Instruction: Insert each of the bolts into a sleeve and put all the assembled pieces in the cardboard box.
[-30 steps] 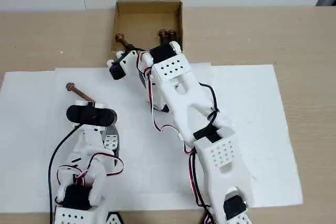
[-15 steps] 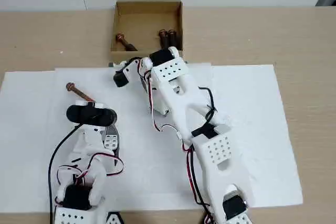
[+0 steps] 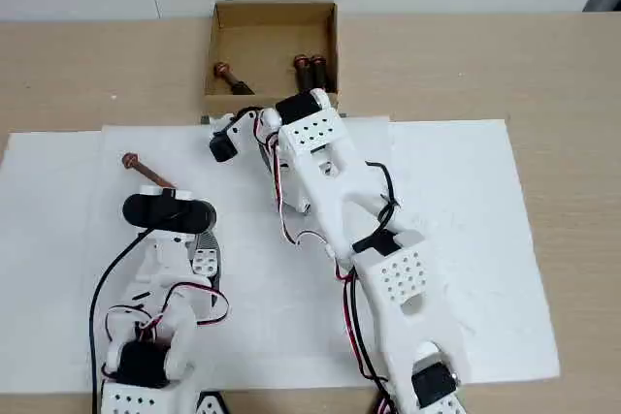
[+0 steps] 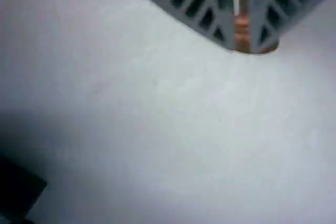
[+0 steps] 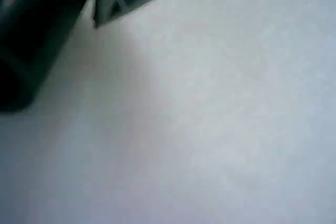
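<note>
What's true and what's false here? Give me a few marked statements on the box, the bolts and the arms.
1. The cardboard box has pieces in it. True.
2. The left gripper is empty. False: it is shut on a bolt.
3. The box stands on the white paper. False: it stands on the bare table, just past the paper's far edge.
4. The right gripper hangs over the paper, close to the box's near wall. True.

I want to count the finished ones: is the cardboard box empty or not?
Not empty. The cardboard box holds one brown piece at its left and two more by its right wall.
</note>
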Controlling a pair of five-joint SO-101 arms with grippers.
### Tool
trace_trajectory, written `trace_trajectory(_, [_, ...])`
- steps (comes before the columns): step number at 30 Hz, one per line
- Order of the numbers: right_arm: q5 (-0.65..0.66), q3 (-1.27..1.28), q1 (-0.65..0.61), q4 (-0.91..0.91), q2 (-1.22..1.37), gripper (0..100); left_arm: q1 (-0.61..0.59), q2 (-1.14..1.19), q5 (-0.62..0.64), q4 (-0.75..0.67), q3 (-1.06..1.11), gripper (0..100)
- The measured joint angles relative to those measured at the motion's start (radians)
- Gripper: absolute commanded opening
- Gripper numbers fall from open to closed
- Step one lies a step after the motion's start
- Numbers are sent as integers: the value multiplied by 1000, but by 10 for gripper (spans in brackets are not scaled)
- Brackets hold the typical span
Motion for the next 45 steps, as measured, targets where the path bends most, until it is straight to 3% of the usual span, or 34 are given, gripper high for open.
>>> trace_trajectory(36, [0,-28,-55,-20,-84,128,0,0,0,0,0,6])
trace_trajectory(41, [0,-28,-54,-20,-64,220,0,0,0,0,0,6])
trace_trajectory(45, [0,-28,-35,-15,-46,223,0,0,0,0,0,6])
